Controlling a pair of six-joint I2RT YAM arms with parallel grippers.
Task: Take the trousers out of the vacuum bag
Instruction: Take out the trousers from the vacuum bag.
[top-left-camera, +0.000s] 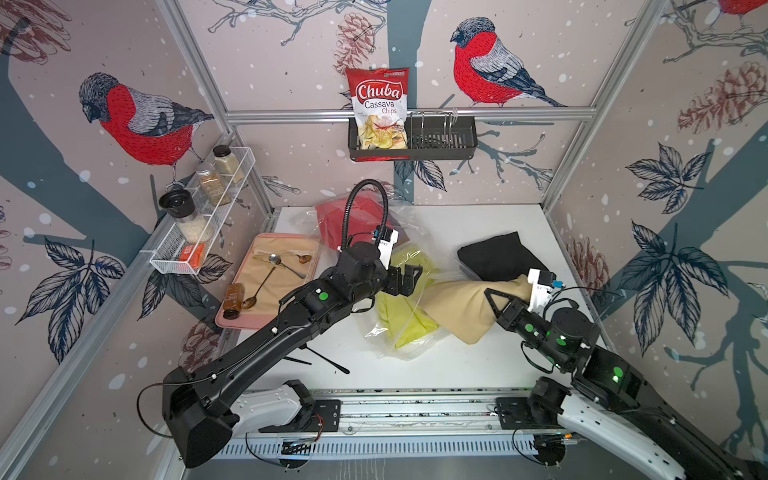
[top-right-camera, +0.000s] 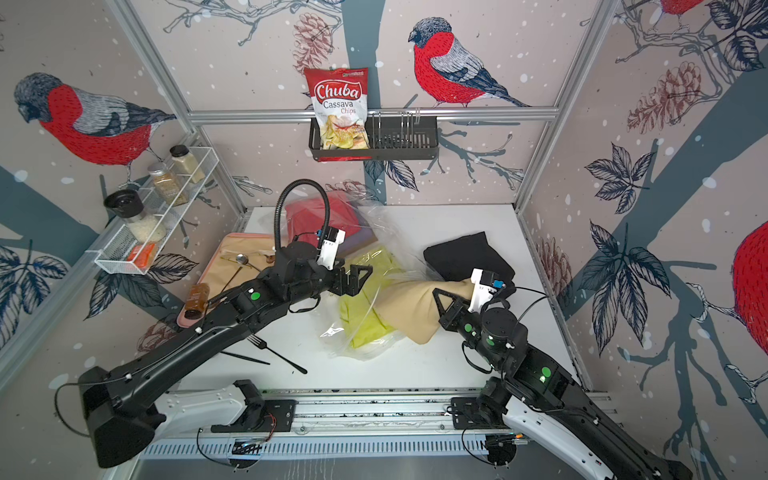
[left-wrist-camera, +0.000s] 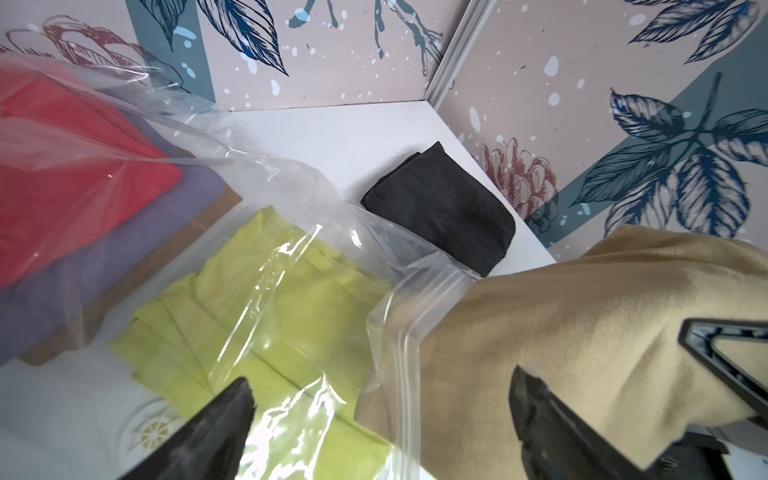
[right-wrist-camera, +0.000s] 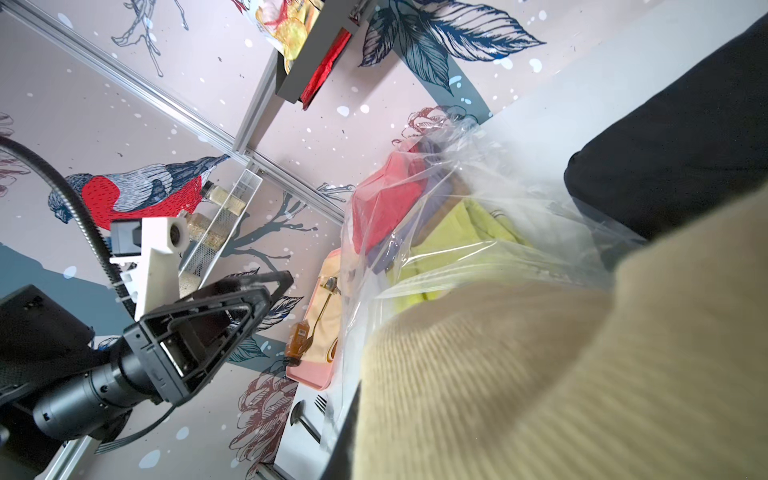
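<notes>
The vacuum bag (top-left-camera: 415, 232) lies crumpled in the middle of the white table, mouth toward the right arm. Inside it I see red trousers (top-left-camera: 357, 220), purple ones (left-wrist-camera: 104, 257) beneath them, and yellow-green ones (top-left-camera: 401, 311). Mustard-brown trousers (top-left-camera: 461, 303) stick out through the zip-seal strip (left-wrist-camera: 401, 332), and my right gripper (top-left-camera: 500, 305) is shut on their outer end, its fingertips buried in the cloth. Black trousers (top-left-camera: 498, 255) lie folded outside the bag at the back right. My left gripper (top-left-camera: 409, 279) hovers open over the bag, one finger above the yellow-green cloth, one above the mustard-brown.
A pink tray (top-left-camera: 232, 322) lined with beige cloth holds spoons and a brown bottle at the left. A fork (top-right-camera: 274, 353) and a black stick lie near the left arm. A chips packet (top-left-camera: 378, 108) sits in a wall basket; a wire rack (top-left-camera: 199, 232) holds jars.
</notes>
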